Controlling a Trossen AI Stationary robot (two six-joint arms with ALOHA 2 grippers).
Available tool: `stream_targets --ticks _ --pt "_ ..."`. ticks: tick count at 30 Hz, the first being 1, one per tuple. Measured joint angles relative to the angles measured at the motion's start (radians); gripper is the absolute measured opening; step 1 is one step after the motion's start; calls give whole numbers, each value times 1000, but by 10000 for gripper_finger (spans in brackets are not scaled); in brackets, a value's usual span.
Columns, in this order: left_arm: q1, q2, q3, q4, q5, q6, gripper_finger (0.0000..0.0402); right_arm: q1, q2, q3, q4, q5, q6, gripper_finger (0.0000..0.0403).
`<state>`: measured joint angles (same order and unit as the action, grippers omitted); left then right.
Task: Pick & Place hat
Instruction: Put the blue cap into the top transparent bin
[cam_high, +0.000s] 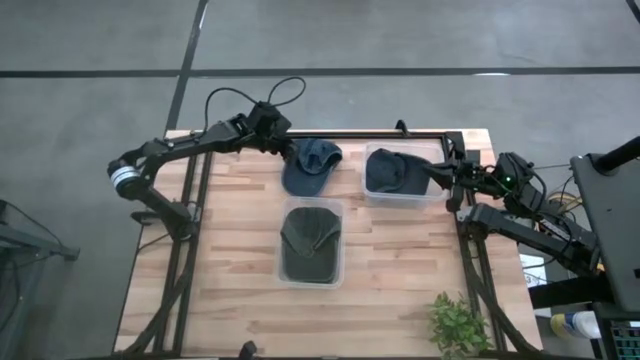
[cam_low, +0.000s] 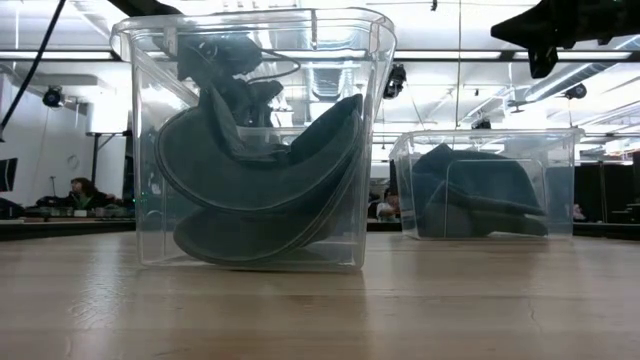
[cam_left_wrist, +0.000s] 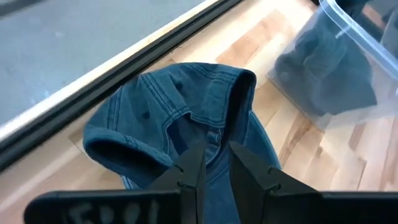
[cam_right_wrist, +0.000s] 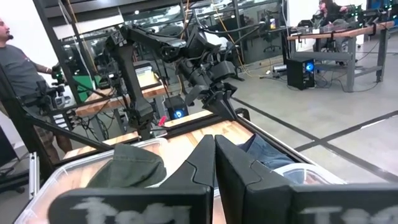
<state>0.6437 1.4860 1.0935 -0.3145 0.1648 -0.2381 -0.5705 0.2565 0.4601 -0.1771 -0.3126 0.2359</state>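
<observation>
The blue hat (cam_high: 311, 165) lies loose on the table's far edge, between the left arm and the far bin (cam_high: 403, 173). The left gripper (cam_left_wrist: 214, 163) hovers just over it, fingers slightly apart, clearly the nearer arm. The right gripper (cam_right_wrist: 214, 152), fingers together, waits over the far bin.

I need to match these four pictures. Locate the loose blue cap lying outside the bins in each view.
High view: blue cap on the table's far edge, left of the far bin.
Low view: not identifiable; the near bin blocks that area.
Left wrist view: centre, just beyond the left gripper.
Right wrist view: a blue strip beside the right gripper.
Shared landmark: the far bin.
</observation>
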Motion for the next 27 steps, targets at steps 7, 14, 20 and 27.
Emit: stream_targets --ticks 7,14,20,27 --pt "-1 0 0 0 40 72 62 0 0 -6 1 -1 0 9" --pt "-7 24 -2 0 89 112 78 0 0 -6 3 -1 0 9" --pt "-11 55 -2 0 88 107 148 1 0 -6 4 0 13 9" --pt "-9 43 -2 -21 -65 75 223 1 0 -6 4 0 25 9"
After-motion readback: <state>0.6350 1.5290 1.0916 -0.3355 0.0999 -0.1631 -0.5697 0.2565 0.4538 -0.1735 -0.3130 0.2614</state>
